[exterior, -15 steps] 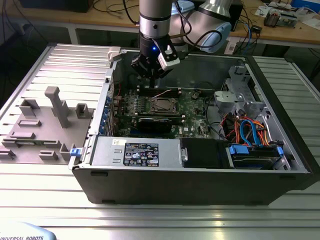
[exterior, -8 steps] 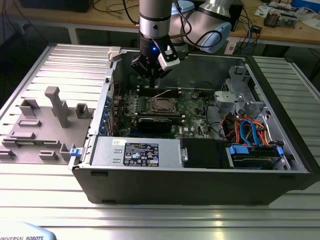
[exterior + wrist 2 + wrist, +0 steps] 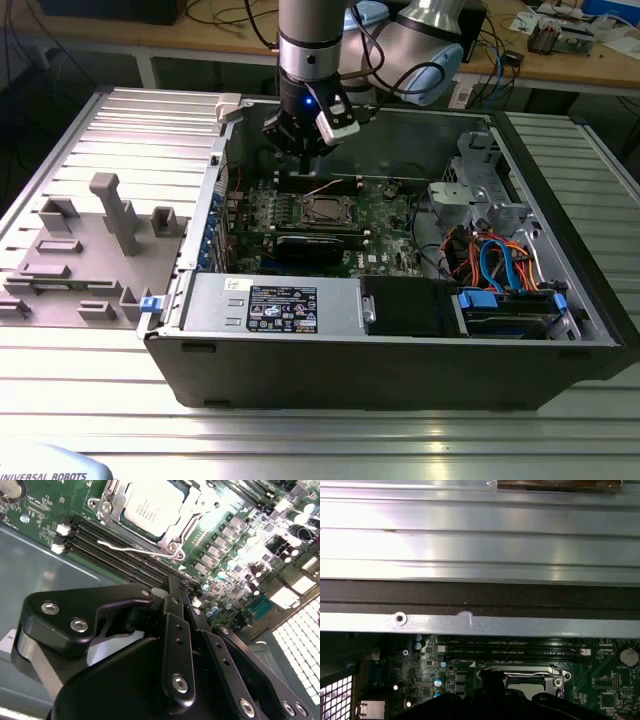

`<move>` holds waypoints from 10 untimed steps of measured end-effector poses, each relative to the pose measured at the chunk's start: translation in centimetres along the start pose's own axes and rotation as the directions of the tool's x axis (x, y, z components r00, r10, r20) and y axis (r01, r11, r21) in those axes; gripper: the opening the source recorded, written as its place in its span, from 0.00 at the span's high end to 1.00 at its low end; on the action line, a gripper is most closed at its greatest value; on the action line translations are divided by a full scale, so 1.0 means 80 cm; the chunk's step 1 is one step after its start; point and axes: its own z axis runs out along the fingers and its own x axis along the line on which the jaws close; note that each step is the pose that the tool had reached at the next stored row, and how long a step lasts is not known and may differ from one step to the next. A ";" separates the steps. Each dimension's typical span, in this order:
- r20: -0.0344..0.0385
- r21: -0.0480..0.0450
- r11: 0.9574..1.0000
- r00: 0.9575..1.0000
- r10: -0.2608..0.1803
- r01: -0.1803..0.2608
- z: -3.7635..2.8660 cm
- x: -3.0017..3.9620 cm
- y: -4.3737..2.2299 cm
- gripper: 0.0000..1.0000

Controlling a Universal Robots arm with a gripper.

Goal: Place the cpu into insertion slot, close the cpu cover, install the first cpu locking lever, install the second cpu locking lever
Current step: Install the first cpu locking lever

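Note:
The cpu (image 3: 147, 507), a silvery square chip, lies in the insertion slot (image 3: 322, 210) on the green board. The cpu cover (image 3: 192, 516) lies down around it as a metal frame. One thin wire locking lever (image 3: 127, 548) stands free, slanting out over the black memory slots; in the exterior view this lever (image 3: 322, 187) rises just behind the socket. My gripper (image 3: 305, 158) hangs above the board's rear edge, behind the socket and apart from the lever. In the second wrist view the gripper (image 3: 179, 586) shows its black fingers (image 3: 172, 630) together with nothing between them.
The open computer case has a metal wall (image 3: 480, 622) close behind my gripper. Memory slots (image 3: 115, 547) run beside the socket. A long black card (image 3: 318, 245), a drive cage with coloured cables (image 3: 495, 265) and a power supply (image 3: 280, 305) fill the case. A grey fixture (image 3: 100, 240) stands at the exterior view's left.

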 end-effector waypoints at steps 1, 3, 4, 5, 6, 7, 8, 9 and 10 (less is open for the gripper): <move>0.000 -0.004 1.000 1.000 0.000 0.000 0.0011 -0.0004 -0.0005 0.89; 0.000 -0.010 1.000 1.000 0.000 0.000 0.0030 -0.0031 -0.0011 0.89; 0.000 -0.011 1.000 1.000 0.001 -0.001 0.0040 -0.0049 -0.0012 0.89; 0.000 -0.011 1.000 1.000 0.001 -0.001 0.0051 -0.0060 -0.0013 0.89; 0.001 -0.011 1.000 1.000 0.004 -0.004 0.0068 -0.0082 -0.0015 0.89; 0.001 -0.011 1.000 1.000 0.006 -0.006 0.0079 -0.0102 -0.0016 0.89; 0.001 -0.011 1.000 1.000 0.009 -0.009 0.0087 -0.0115 -0.0017 0.89; 0.001 -0.011 1.000 1.000 0.012 -0.012 0.0095 -0.0123 -0.0018 0.89; 0.002 -0.011 1.000 1.000 0.014 -0.014 0.0101 -0.0131 -0.0019 0.89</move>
